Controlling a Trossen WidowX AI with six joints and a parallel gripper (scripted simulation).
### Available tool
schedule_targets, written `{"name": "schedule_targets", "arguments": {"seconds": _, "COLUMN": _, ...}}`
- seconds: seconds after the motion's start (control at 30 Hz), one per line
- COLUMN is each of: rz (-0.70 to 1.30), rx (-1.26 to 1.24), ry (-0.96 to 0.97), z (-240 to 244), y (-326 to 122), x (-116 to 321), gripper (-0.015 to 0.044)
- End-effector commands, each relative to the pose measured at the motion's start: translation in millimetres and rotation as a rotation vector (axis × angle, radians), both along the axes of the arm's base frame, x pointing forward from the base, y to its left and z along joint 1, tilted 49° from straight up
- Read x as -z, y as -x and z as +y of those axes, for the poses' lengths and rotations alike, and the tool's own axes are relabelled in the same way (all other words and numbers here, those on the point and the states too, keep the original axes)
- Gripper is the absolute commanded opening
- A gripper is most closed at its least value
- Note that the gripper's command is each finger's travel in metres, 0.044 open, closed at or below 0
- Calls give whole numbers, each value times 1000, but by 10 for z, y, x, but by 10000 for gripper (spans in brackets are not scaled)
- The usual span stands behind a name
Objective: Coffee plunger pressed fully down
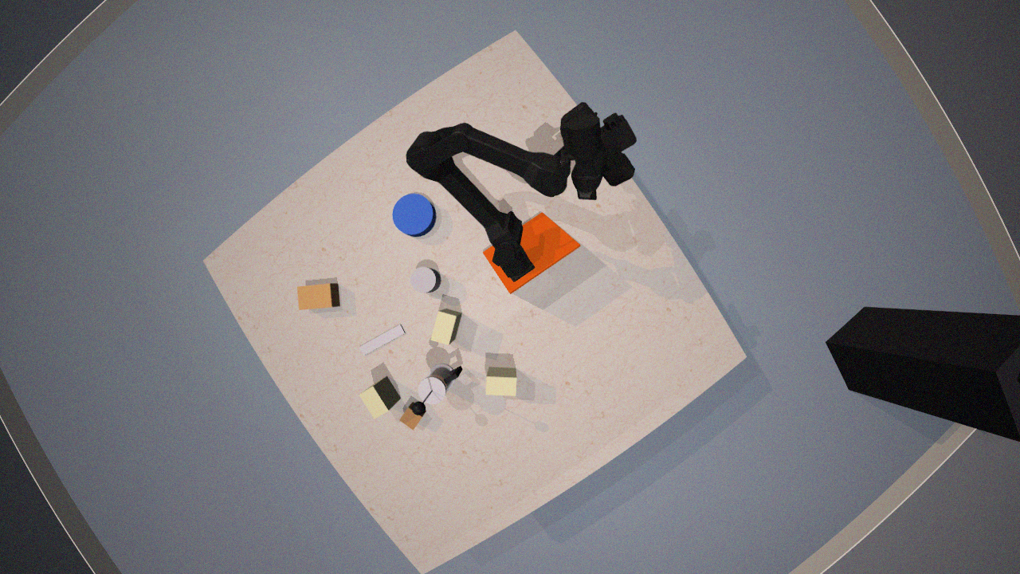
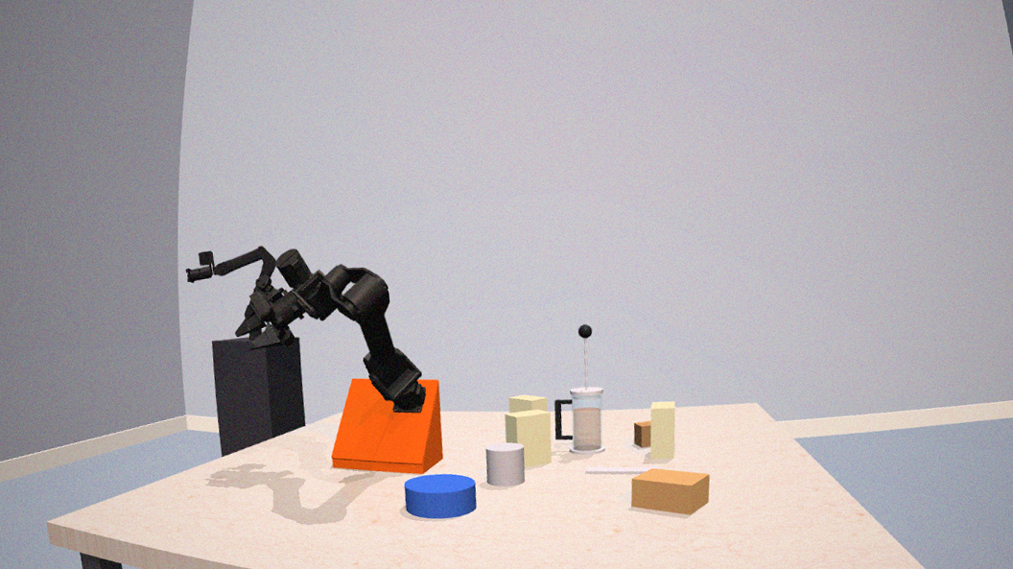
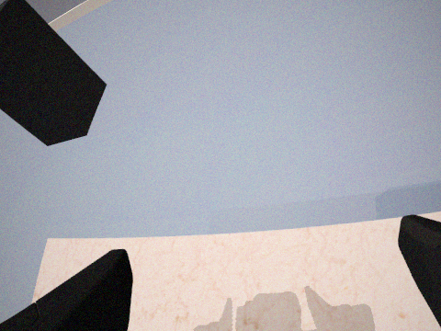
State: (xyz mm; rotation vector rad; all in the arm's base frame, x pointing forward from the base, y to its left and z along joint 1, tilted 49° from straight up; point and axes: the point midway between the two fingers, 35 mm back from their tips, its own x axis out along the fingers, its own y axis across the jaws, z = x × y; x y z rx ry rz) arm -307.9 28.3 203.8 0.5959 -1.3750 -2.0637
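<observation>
- Your coffee press (image 2: 588,426) was a small clear glass cylinder standing upright on the beige table (image 2: 353,552), with a black handle on its side facing the arm's base.
- Its plunger (image 2: 584,331) was fully raised: a thin rod stood straight up from the lid and ended in a small black ball knob, high above the glass.
- The glass held a pale brownish fill from the bottom to most of its height; the top band looked clear.
- From above, the press (image 1: 436,385) sat in the table's near-left part, well apart from the arm, inside a loose ring of blocks.
- 3 pale yellow blocks stood near it: 1 (image 1: 445,326) toward the arm, 1 (image 1: 501,381) to one side, and 1 (image 1: 380,396) to the other.
- A small brown cube (image 1: 411,416) lay just beside the press, and a thin white strip (image 1: 382,340) lay flat nearby.
- Farther off you had a grey cylinder (image 1: 424,279), a blue disc (image 1: 413,214) and an orange-tan box (image 1: 318,295); I could not tell whether the cylinder was hollow.
- Your arm rose from an orange wedge base (image 1: 549,245) and folded back, so the gripper (image 2: 263,328) hung at the far table edge, near a black pedestal (image 2: 258,390).
- The pincer was spread wide and held nothing: in the wrist view its 2 dark fingers stood at opposite edges, with bare table and its own shadow between them.
</observation>
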Motion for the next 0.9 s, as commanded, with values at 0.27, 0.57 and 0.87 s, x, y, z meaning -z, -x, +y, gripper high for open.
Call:
{"name": "schedule_targets", "arguments": {"seconds": 0.27, "rz": -50, "rx": 409, "ry": -89, "z": 948, "y": 136, "x": 171, "gripper": 440}}
{"name": "schedule_targets", "arguments": {"seconds": 0.57, "rz": -150, "rx": 818, "ry": -211, "z": 2009, "y": -162, "x": 394, "gripper": 440}}
{"name": "schedule_targets", "arguments": {"seconds": 0.87, "rz": -350, "rx": 1224, "ry": -324, "z": 2992, "y": -924, "x": 683, "gripper": 440}}
